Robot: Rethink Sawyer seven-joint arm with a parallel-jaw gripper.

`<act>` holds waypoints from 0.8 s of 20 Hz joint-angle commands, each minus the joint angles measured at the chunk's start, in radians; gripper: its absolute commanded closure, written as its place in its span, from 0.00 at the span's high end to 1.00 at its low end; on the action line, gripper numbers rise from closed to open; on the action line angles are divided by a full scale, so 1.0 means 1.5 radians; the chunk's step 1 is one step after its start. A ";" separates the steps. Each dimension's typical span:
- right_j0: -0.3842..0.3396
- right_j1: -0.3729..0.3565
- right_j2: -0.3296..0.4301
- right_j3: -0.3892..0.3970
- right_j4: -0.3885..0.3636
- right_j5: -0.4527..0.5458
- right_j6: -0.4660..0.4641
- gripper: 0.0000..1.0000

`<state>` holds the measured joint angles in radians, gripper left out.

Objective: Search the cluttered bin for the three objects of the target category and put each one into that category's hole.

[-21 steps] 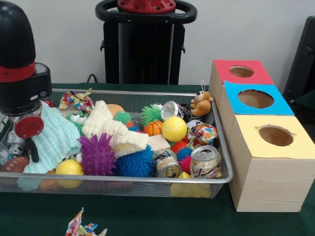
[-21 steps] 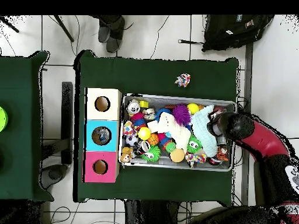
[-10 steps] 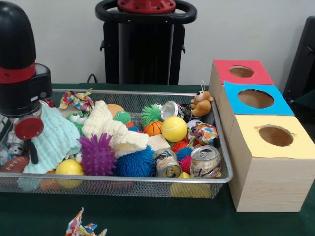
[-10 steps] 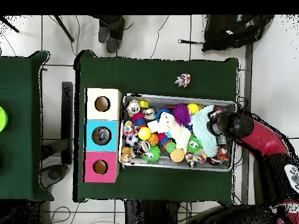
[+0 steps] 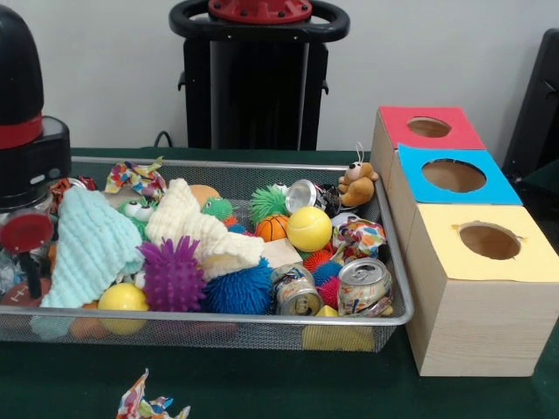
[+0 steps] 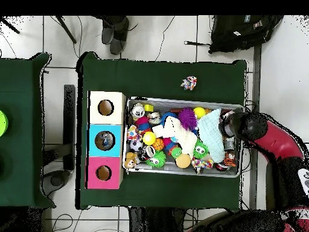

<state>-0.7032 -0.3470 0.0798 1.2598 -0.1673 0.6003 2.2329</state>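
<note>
Front view: the gripper [image 5: 24, 253] has slid left toward the bin's [image 5: 262, 325] end, off the mint cloth [image 5: 92, 244]; I cannot tell how its jaws stand (nothing looks carried).

Overhead view: the gripper [image 6: 231, 125] now sits at the bin's [image 6: 181, 173] right rim. The search seems unfinished; the cans [image 5: 362, 286], possibly the targets, still lie nearest the yellow hole [image 5: 489, 240].
</note>
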 commanded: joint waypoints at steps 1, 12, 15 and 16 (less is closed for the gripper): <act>0.001 0.048 0.000 -0.053 -0.029 0.062 -0.035 1.00; -0.014 0.051 0.005 -0.068 -0.033 0.093 -0.083 0.00; -0.012 0.056 0.004 -0.077 -0.037 0.094 -0.085 0.00; -0.013 0.055 0.003 -0.074 -0.037 0.096 -0.084 0.00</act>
<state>-0.7043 -0.3055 0.0632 1.1758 -0.1675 0.6177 2.2329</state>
